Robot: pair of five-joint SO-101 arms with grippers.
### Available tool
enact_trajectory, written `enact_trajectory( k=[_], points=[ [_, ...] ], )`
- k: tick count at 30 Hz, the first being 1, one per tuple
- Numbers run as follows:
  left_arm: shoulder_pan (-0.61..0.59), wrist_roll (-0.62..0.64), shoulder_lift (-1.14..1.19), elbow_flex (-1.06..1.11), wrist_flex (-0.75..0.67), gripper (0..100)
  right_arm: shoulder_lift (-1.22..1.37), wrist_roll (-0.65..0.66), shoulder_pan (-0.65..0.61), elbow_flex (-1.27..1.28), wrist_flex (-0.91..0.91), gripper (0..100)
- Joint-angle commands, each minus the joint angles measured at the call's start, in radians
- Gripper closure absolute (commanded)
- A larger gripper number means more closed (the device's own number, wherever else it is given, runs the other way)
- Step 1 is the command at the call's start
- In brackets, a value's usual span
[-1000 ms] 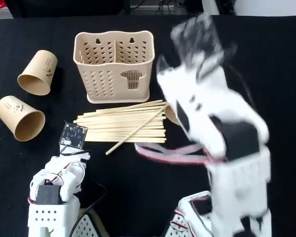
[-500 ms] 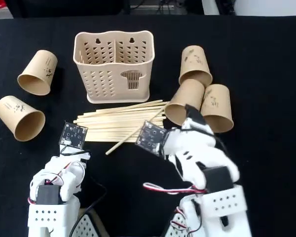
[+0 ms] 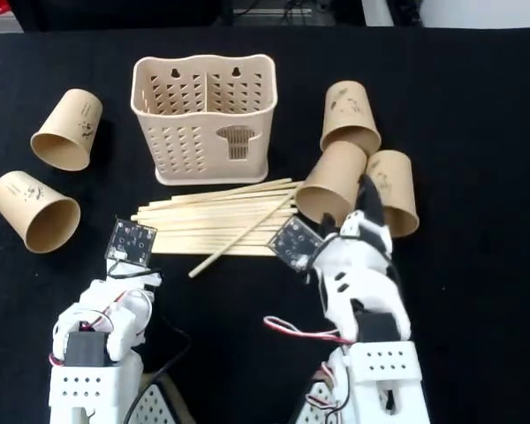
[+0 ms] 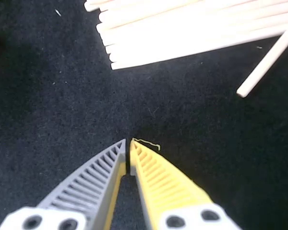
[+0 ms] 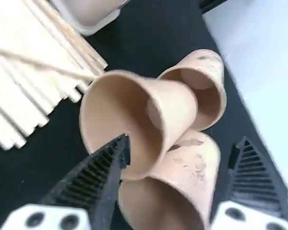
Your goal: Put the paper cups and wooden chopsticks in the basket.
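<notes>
The beige perforated basket (image 3: 203,115) stands upright at the back middle. A pile of wooden chopsticks (image 3: 216,225) lies in front of it, one stick askew. Two paper cups (image 3: 68,130) (image 3: 35,212) lie on their sides at the left. Three more cups (image 3: 350,115) (image 3: 331,181) (image 3: 393,190) cluster at the right. My right gripper (image 5: 180,153) is open, low, just before that cluster, its fingers either side of the nearest cup (image 5: 129,124) and the cup (image 5: 177,187) beside it. My left gripper (image 4: 128,143) is shut and empty, close to the chopstick ends (image 4: 192,28).
A black cloth covers the table (image 3: 477,132). The left arm's base (image 3: 93,353) sits folded at the front left and the right arm's base (image 3: 380,380) at the front middle. Open cloth lies at the far right and between the two left cups and the basket.
The right arm swung down from a raised position and moved right, ending low with its gripper at the three right-hand cups. The left arm, cups and chopsticks stayed put.
</notes>
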Motion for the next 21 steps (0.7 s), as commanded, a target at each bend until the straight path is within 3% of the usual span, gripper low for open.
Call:
enact_trajectory(
  k=[1,7,15,21],
  points=[
    [0.002,-0.003,-0.011,0.016,0.003,97,0.041,-0.02,0.008,-0.01,-0.075,66.6],
    [0.002,-0.003,-0.011,0.016,0.003,97,0.219,-0.054,0.011,-0.099,-0.137,66.7],
    [0.001,-0.003,-0.011,0.016,0.003,97,0.673,-0.089,0.009,-0.424,-0.146,66.6],
    [0.002,-0.003,-0.011,0.016,0.003,97,0.921,-0.086,0.026,-0.515,-0.321,66.7]
  ],
)
